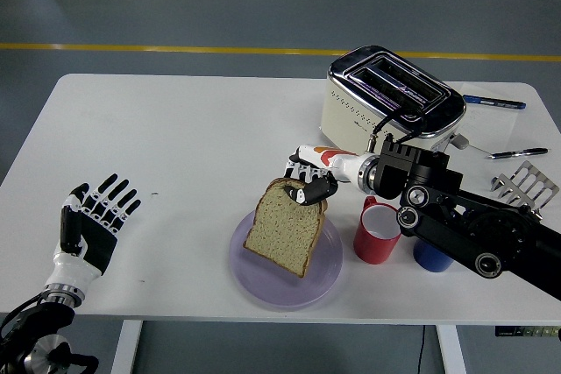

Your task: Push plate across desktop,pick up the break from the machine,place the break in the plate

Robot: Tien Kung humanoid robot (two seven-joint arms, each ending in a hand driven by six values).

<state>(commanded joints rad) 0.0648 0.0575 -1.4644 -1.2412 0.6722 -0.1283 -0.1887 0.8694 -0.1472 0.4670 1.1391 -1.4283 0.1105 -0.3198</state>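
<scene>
- Gripping the bread slice [283,235] by its top edge, the right robot hand [308,183] had its fingers curled closed on the crust, just left of the red mug [377,232].
- The slice hung tilted over the purple plate [326,276], its lower edge down at the plate's surface; whether it actually touched the plate was hard to make out from this angle.
- The plate sat on the white bench [193,146], just left of the red mug and near the bench's front edge.
- The right arm [465,225] stretched in from the right, crossing above the red mug and covering most of the blue mug [427,257] just to the mug's right.
- The cream toaster [390,111] stood behind the red mug, its two slots showing no bread in them.
- A metal toast rack [524,186] stood well to the right of the red mug, by the bench's right edge.
- Two pens lay farther back than the rack, to the toaster's right: a blue pen [493,102] and a silver pen [517,153].
- The left robot hand [90,227] rested far to the left of the red mug, near the bench's front left corner, fingers spread wide and holding nothing.
</scene>
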